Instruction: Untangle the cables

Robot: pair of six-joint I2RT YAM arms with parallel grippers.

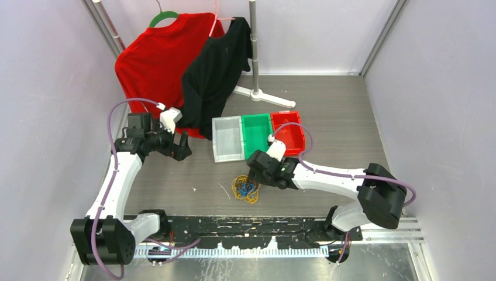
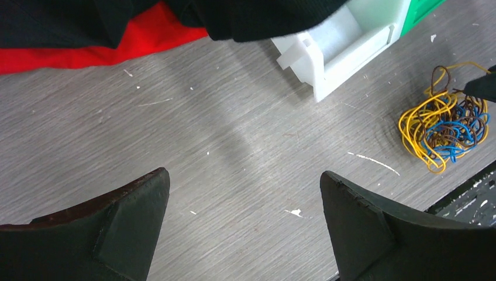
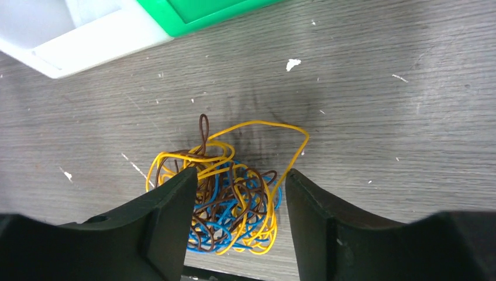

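The cables (image 1: 245, 188) lie as one tangled bunch of yellow, blue and brown wire on the grey table, near the front edge. My right gripper (image 1: 257, 174) hovers just above and behind the bunch, jaws open; in the right wrist view (image 3: 240, 193) the tangle (image 3: 234, 205) sits between its two fingers, which do not grip it. My left gripper (image 1: 180, 146) is open and empty, far to the left by the hanging shirts. In the left wrist view the bunch (image 2: 445, 124) shows at the right edge.
Three bins stand in a row behind the cables: white (image 1: 228, 139), green (image 1: 256, 132), red (image 1: 289, 132). A red shirt (image 1: 155, 58) and a black shirt (image 1: 216, 67) hang from a rack (image 1: 254, 47) at the back. A black rail (image 1: 245, 225) runs along the front edge.
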